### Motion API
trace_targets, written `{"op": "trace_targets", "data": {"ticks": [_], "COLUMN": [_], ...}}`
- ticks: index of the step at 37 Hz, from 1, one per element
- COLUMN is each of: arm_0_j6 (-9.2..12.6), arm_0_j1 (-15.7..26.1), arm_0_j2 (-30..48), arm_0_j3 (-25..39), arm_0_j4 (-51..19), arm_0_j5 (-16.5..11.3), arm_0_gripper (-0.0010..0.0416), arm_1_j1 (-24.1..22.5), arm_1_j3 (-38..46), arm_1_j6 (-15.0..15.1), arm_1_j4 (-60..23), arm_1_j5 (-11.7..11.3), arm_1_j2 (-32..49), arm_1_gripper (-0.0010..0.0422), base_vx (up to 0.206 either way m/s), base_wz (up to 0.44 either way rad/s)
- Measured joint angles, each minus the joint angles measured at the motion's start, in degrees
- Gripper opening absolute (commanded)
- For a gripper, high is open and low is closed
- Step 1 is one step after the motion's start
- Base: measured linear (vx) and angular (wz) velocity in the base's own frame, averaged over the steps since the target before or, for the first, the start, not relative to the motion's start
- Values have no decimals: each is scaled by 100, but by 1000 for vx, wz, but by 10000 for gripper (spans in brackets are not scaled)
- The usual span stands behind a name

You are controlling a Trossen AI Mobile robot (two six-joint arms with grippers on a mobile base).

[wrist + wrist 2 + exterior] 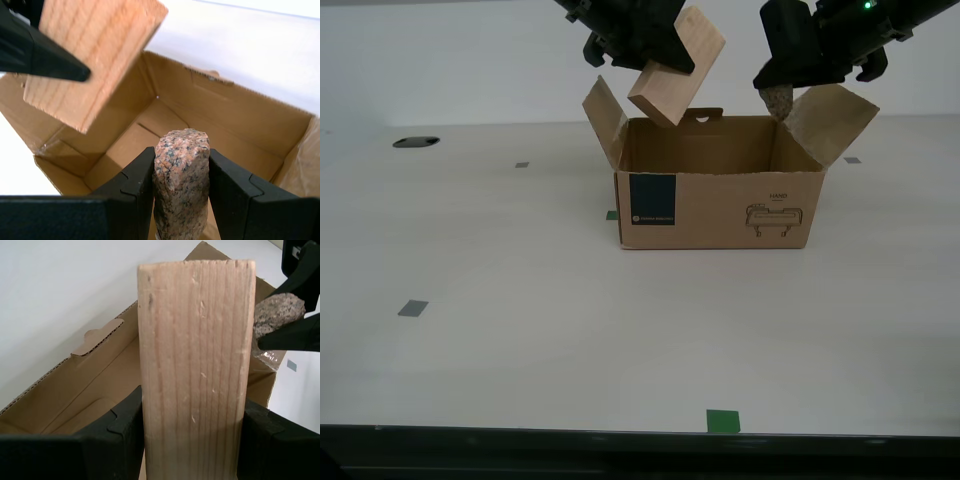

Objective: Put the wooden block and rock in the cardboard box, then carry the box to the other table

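The brown cardboard box (720, 190) stands open on the off-white table (570, 330), flaps spread. Above its side at the exterior view's left hangs the tan wooden block (677, 66), tilted, with my second gripper (650, 55) shut on it. In the second wrist view the wooden block (196, 365) fills the space between the black fingers (117, 435). My first gripper (782, 90) is shut on the rock (779, 98) over the box's side at the exterior view's right. The speckled pinkish-grey rock (181, 182) sits between its fingers above the box's bare floor (150, 125).
Small grey tape squares (412, 308) and green ones (723, 421) mark the table. A dark hole (416, 142) lies far back at the exterior view's left. The table's dark front edge (640, 450) runs along the bottom of the exterior view.
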Motion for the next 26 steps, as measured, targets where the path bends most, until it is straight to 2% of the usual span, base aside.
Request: {"op": "trace_targets", "data": {"ticks": [14,26], "arm_0_j6": [2,4], "arm_0_j1": [2,2], "arm_0_j2": [0,0], "arm_0_j3": [138,138], "arm_0_j4": [-24,-35], "arm_0_j5": [0,0], "arm_0_gripper": [9,75], "arm_1_j1": [-2,-4], "arm_1_j3": [0,0], "arm_1_j6": [0,0], "arm_1_j4": [-195,-201], "arm_1_j5": [0,0], "arm_1_j2": [0,0], "arm_1_gripper": [0,0], "base_vx": [0,0], "base_wz": [0,0]}}
